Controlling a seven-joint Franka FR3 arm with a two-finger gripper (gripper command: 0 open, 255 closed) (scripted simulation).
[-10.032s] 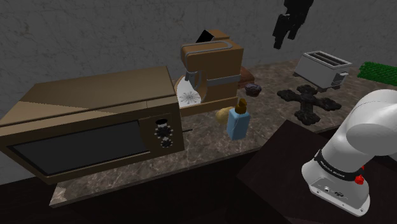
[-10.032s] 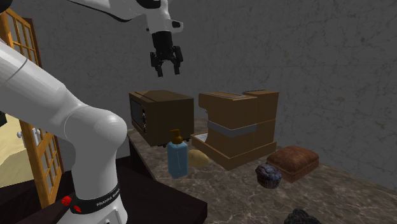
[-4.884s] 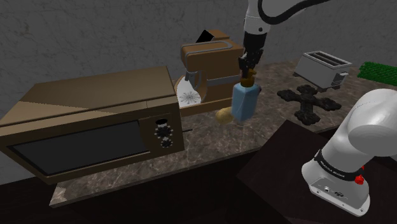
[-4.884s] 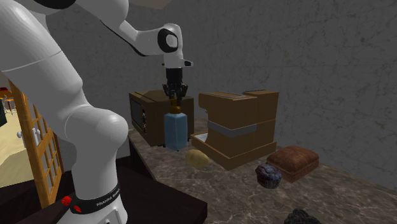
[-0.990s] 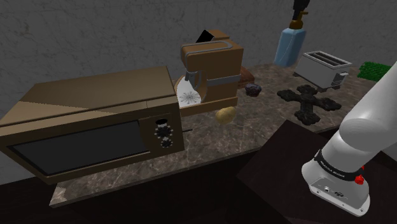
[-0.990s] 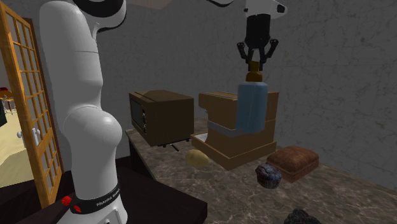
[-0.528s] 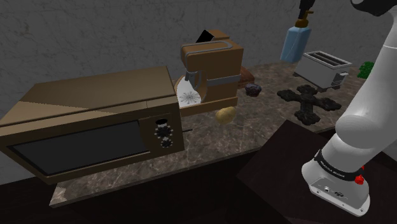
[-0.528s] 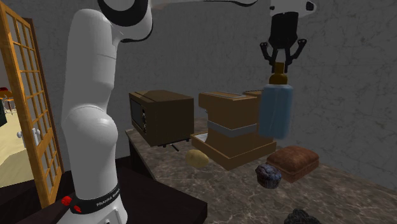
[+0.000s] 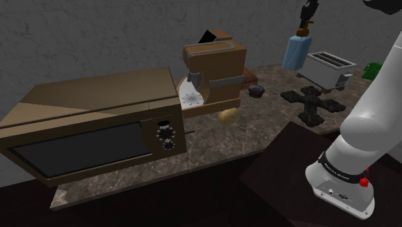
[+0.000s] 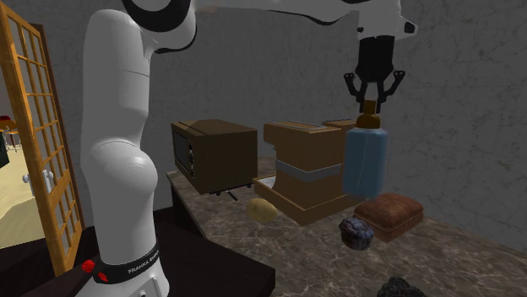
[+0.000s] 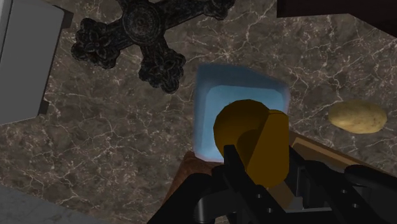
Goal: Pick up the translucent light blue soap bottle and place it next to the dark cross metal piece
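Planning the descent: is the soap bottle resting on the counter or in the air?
In the air: the soap bottle hangs by its brown cap from the gripper, its base above the counter.

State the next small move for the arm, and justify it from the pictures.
Probably lower straight down: the pincer clasps the soap bottle by its top, hanging high above bare counter right beside the dark cross.

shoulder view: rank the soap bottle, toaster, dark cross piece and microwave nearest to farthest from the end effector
1. Soap bottle: hangs from the end effector, clasped at its cap.
2. Toaster and dark cross piece: both on the counter below it, too close to call.
3. Microwave: far off at the counter's end, on the shoulder view's left.
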